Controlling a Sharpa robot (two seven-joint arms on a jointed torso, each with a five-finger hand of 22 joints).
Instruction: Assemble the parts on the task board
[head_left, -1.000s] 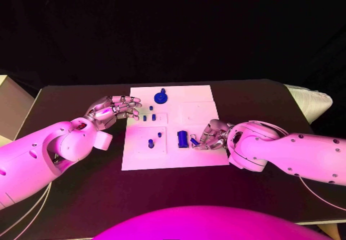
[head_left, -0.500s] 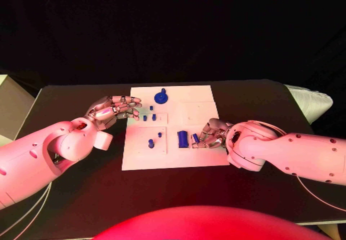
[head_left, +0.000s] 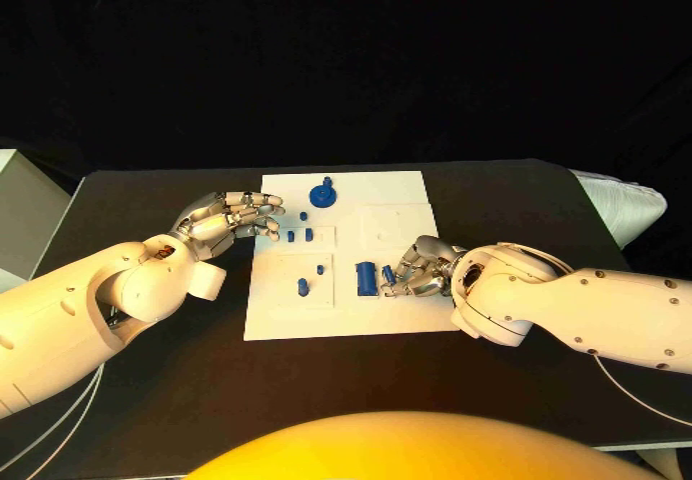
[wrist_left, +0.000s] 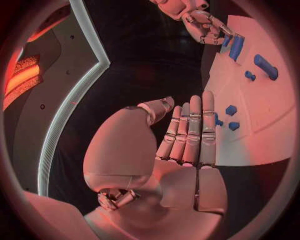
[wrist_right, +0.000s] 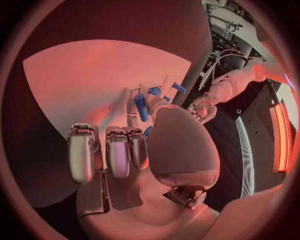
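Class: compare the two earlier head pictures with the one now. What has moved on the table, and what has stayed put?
The right hand has crept slightly toward the tall blue part beside it, its fingers around a small blue part. The left hand stays raised by the board, holding nothing. The other parts have not moved.

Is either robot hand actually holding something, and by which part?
The right hand seems to pinch a small blue part by its end; the left hand holds nothing.

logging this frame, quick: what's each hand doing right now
Left hand: open, holds nothing, beside the white task board.
Right hand: fingers close on a small blue cylindrical part; appears held.
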